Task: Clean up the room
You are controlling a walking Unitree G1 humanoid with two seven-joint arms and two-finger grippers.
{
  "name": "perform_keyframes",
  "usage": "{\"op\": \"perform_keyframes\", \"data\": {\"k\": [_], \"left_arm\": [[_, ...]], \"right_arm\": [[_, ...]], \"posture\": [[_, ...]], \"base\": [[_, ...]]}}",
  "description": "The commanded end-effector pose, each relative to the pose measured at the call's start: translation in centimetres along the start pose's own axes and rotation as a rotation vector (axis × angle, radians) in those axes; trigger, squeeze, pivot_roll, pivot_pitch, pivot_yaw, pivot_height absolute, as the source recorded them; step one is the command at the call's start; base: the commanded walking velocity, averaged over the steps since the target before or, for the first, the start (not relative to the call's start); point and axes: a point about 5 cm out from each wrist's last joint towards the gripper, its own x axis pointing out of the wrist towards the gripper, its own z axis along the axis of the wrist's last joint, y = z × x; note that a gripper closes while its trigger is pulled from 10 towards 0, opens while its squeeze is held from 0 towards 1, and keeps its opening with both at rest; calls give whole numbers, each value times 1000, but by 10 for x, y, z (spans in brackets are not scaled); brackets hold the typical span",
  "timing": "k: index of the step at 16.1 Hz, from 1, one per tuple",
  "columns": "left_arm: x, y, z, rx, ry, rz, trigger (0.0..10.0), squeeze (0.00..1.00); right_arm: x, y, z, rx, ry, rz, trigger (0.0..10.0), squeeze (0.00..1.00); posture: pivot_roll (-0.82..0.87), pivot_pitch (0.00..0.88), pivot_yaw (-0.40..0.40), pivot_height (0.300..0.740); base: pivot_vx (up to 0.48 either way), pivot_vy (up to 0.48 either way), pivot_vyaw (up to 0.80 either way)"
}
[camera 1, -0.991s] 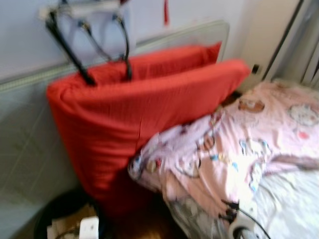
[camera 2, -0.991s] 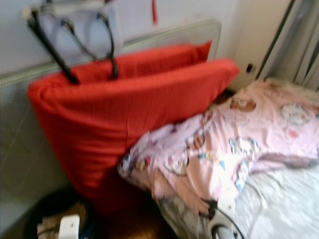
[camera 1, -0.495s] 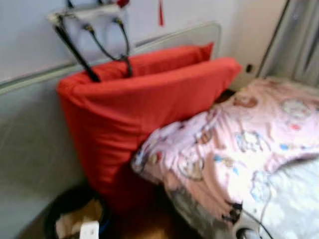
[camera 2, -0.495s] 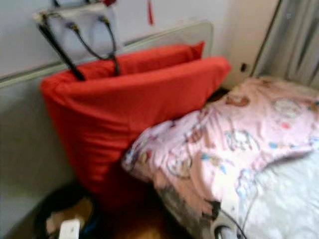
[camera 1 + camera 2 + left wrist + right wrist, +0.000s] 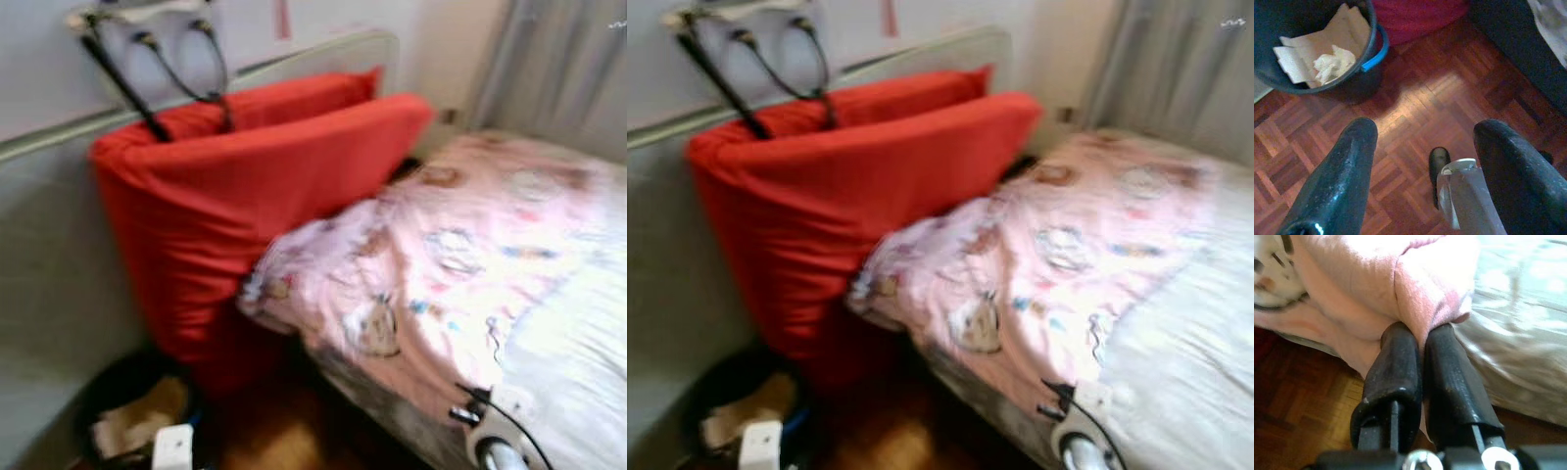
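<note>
Clearly, the right hand [image 5: 1418, 340] is pinched shut on a fold of the pink blanket [image 5: 1415, 293], its two black fingers [image 5: 1393, 367] pressed side by side with the cloth bunched between their tips. The left hand [image 5: 1422, 147] hangs spread wide over the parquet floor [image 5: 1415, 93], holding nothing, its fingertips well apart.

From the head camera, the pink blanket [image 5: 441, 255] lies across the bed [image 5: 578, 362] from the centre out toward 3 o'clock. It is printed with small cartoon figures, rumpled, and its near edge droops over the side of the mattress at about 6 o'clock. White bedding shows beside it at 4 o'clock.

At 10 o'clock two large red cushions [image 5: 245, 196] stand on edge against a pale headboard [image 5: 323, 59], leaning onto the blanket's upper end. A black-handled bag [image 5: 157, 59] hangs above them at 11 o'clock. Grey curtains [image 5: 568, 69] hang at 1 o'clock.

On the floor at 7 o'clock, below the cushions, stands a dark bucket [image 5: 1352, 68] with a blue handle, holding crumpled paper [image 5: 1327, 61] and flat sheets.
</note>
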Motion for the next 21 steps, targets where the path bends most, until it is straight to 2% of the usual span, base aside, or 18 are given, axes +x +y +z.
{"op": "perform_keyframes", "data": {"k": [1,4,7,11,16,18,21], "left_arm": [[-1,-1,-4,17,15,-2,10000,0],[-1,-1,-5,20,18,-1,10000,0],[-2,-3,-6,25,21,-7,10000,0],[-2,-3,-6,32,20,-10,10000,0],[-2,-3,-6,35,20,-12,10000,0],[-2,-3,-6,35,19,-13,10000,0],[-1,-5,-6,41,20,-18,10000,0]], "right_arm": [[4,-3,16,15,-64,-26,10000,0],[5,-4,22,11,-92,-27,10000,0],[4,0,13,8,-46,-11,10000,0],[2,-1,9,14,-39,-19,10000,0],[-3,-18,-8,81,58,-108,10000,0],[-4,-22,-12,148,80,-129,10000,0],[-10,-26,-30,122,186,-131,10000,0]], "posture": [[-2,0,-6,740],[-5,0,-6,740],[-4,0,-6,740],[-4,0,-6,740],[-5,0,-6,740],[-4,0,-6,740],[-7,0,-4,740]], "base": [[0,0,0],[0,0,0],[0,0,0],[0,0,0],[0,0,0],[0,0,0],[0,0,0]]}}
